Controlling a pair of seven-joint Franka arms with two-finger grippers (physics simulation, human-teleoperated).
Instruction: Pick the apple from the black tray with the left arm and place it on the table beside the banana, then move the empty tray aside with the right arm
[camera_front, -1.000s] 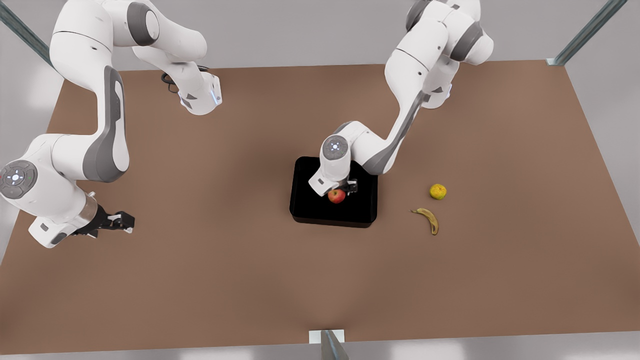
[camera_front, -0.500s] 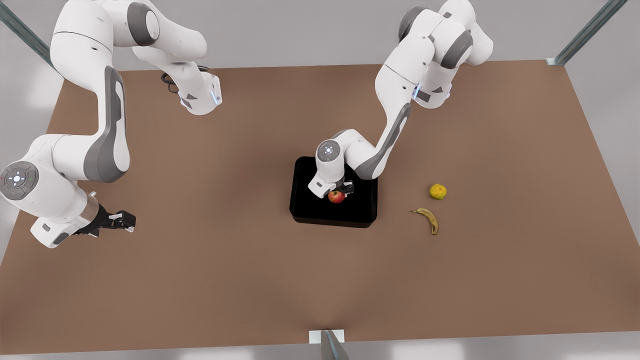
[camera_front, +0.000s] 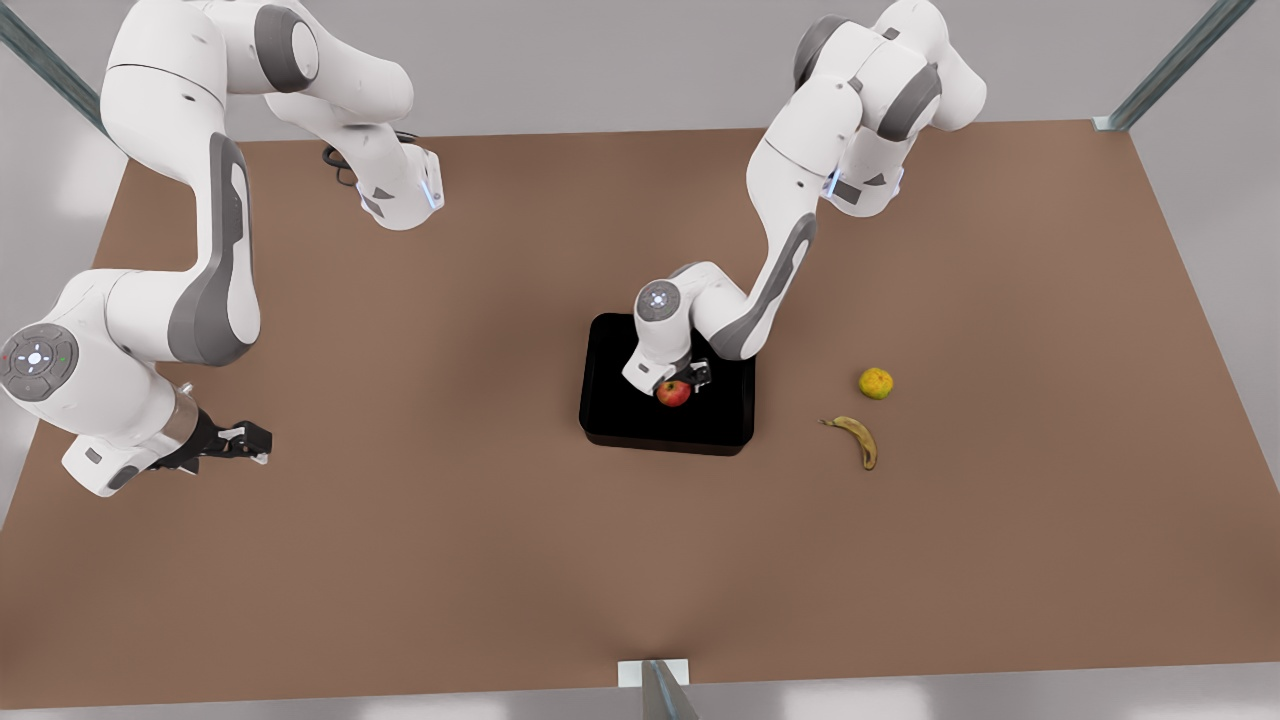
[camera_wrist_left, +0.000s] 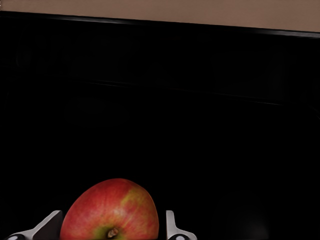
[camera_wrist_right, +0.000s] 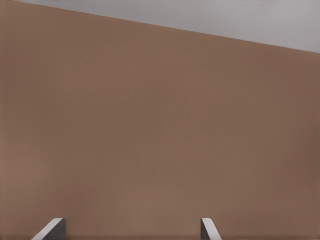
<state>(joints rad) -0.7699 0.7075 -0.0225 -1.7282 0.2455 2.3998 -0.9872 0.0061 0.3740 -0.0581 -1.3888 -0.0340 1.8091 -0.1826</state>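
The red apple (camera_front: 674, 393) (camera_wrist_left: 110, 212) rests inside the black tray (camera_front: 612, 420) (camera_wrist_left: 160, 100) near the middle of the brown table (camera_front: 450, 560). My left gripper (camera_front: 676, 381) (camera_wrist_left: 111, 225) reaches down into the tray. Its fingers (camera_wrist_left: 172, 227) are closed in against both sides of the apple. The banana (camera_front: 858, 438) lies on the table toward the front view's right of the tray. My right gripper (camera_front: 250, 440) (camera_wrist_right: 131, 230) waits open and high over bare table at the front view's left.
A yellow-green lumpy fruit (camera_front: 876, 383) sits just behind the banana. Both arm bases stand at the table's far edge. A metal post (camera_front: 660, 690) rises at the near edge.
The left arm's elbow and wrist sank lower over the tray, bringing the gripper down around the apple. The apple, tray and right arm stayed put.
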